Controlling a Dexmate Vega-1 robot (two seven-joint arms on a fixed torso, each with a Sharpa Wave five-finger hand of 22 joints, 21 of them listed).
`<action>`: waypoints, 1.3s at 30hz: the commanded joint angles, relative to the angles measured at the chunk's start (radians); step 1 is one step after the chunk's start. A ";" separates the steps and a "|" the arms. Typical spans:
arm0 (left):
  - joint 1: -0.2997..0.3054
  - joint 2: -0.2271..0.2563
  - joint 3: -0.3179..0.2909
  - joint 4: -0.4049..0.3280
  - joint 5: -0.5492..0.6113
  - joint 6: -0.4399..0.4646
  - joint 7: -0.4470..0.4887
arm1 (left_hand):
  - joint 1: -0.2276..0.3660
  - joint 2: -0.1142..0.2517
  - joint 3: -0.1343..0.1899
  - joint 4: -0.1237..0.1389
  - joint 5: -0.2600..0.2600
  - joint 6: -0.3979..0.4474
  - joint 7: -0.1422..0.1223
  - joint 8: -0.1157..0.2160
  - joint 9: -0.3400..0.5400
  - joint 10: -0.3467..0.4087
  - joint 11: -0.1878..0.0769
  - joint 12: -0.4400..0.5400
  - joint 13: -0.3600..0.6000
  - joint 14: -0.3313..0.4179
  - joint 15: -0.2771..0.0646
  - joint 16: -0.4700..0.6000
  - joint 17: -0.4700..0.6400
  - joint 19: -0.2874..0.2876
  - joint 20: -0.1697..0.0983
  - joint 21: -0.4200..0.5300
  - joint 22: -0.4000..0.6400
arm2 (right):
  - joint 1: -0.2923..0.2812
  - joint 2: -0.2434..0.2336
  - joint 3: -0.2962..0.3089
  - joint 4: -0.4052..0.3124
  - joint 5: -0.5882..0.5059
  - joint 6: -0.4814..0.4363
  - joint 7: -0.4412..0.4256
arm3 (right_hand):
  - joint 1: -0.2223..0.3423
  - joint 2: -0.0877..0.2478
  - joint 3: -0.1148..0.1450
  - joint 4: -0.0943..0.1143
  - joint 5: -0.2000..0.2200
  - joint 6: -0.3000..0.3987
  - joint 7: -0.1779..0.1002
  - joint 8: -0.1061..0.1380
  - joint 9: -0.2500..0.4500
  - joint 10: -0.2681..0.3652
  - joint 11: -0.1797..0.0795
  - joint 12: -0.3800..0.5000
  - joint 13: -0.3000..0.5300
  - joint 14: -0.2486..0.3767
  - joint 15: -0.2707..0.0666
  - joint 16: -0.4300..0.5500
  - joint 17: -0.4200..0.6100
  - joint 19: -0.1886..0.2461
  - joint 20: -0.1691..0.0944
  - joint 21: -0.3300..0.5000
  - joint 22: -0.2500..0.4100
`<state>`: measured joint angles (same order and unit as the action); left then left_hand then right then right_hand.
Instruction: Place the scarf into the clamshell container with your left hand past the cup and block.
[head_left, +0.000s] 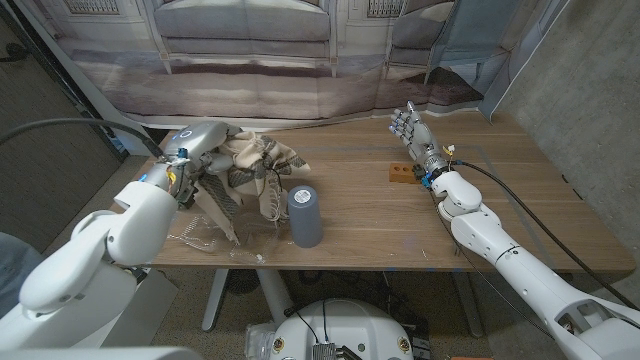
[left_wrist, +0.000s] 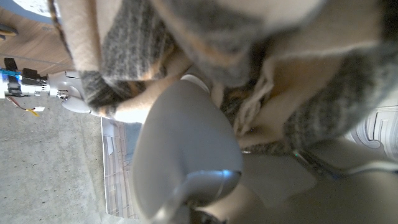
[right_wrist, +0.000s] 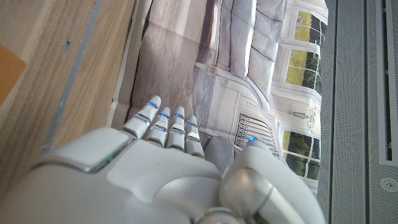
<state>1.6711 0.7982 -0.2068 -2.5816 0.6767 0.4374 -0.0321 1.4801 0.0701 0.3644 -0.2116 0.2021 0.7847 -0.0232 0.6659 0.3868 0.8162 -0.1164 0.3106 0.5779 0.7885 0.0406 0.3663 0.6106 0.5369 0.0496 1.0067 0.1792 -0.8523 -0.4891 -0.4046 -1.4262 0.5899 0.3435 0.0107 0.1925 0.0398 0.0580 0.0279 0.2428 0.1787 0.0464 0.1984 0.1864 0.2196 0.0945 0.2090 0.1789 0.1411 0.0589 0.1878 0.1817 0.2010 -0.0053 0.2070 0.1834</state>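
While the left hand (head_left: 197, 150) holds cloth, the lines below go from left to right.
Left hand: it grips the scarf (head_left: 250, 160) up off the table (head_left: 360, 215), fingers wrapped in the cloth.
Scarf: tan and grey, bunched at the hand, with its loose end hanging down.
Clamshell container (head_left: 225, 225): see-through, lying open under the scarf near the table's front edge.
Cup (head_left: 304, 216): grey, standing up just beside the container.
Block (head_left: 400, 173): small and orange, near the right hand.
Right hand (head_left: 412, 132): holding nothing, fingers straight and side by side.
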 joint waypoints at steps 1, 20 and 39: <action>0.008 -0.041 -0.002 -0.013 0.040 0.004 -0.048 | 0.000 0.015 0.086 0.065 0.007 0.040 0.030 0.007 0.005 0.025 -0.016 -0.001 0.007 0.138 -0.233 0.001 0.020 0.090 -0.158 0.009 0.002 | 0.008 0.008 -0.002 0.020 -0.001 0.013 0.008 | 0.011 0.005 -0.004 -0.001 0.000 0.002 0.007 -0.005 0.003 0.008 -0.003 0.001 0.006 0.008 -0.002 0.000 0.003 0.005 -0.001 0.000 0.005; 0.139 -0.156 -0.007 -0.087 0.186 -0.012 -0.017 | -0.007 0.013 0.094 0.066 0.007 0.049 0.029 0.012 0.004 0.035 -0.027 -0.005 0.018 0.143 -0.234 -0.003 0.028 0.079 -0.155 0.023 0.002 | 0.006 0.009 0.000 0.031 0.011 0.016 0.020 | 0.009 0.004 -0.006 0.000 0.000 0.001 0.008 -0.005 0.003 0.009 -0.003 0.002 0.006 0.008 -0.003 0.000 0.003 0.006 -0.002 0.000 0.005; 0.194 -0.241 0.056 -0.108 0.315 -0.029 0.010 | -0.022 0.008 0.099 0.069 0.008 0.054 0.024 0.013 0.000 0.041 -0.028 -0.013 0.026 0.147 -0.232 -0.008 0.034 0.071 -0.152 0.037 0.002 | 0.003 -0.005 0.004 0.021 0.015 0.008 0.028 | 0.008 0.005 -0.008 -0.001 0.000 0.003 0.005 -0.003 0.003 0.010 -0.003 0.002 0.006 0.007 -0.002 0.000 0.003 0.005 -0.001 -0.001 0.005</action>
<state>1.8322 0.6012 -0.1851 -2.6697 0.9188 0.4146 -0.0352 1.4659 0.0608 0.3768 -0.2239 0.2021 0.7938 -0.0322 0.6736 0.3857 0.8284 -0.1255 0.2989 0.6013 0.7992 0.0371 0.3532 0.6423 0.5243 0.0370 1.0364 0.1789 -0.8447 -0.4841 -0.4059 -1.3938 0.6002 0.3606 0.0386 0.1925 0.0398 0.0509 0.0266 0.2428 0.1787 0.0464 0.1984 0.1864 0.2233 0.0909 0.2090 0.1789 0.1410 0.0589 0.1878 0.1817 0.2009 -0.0054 0.2070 0.1834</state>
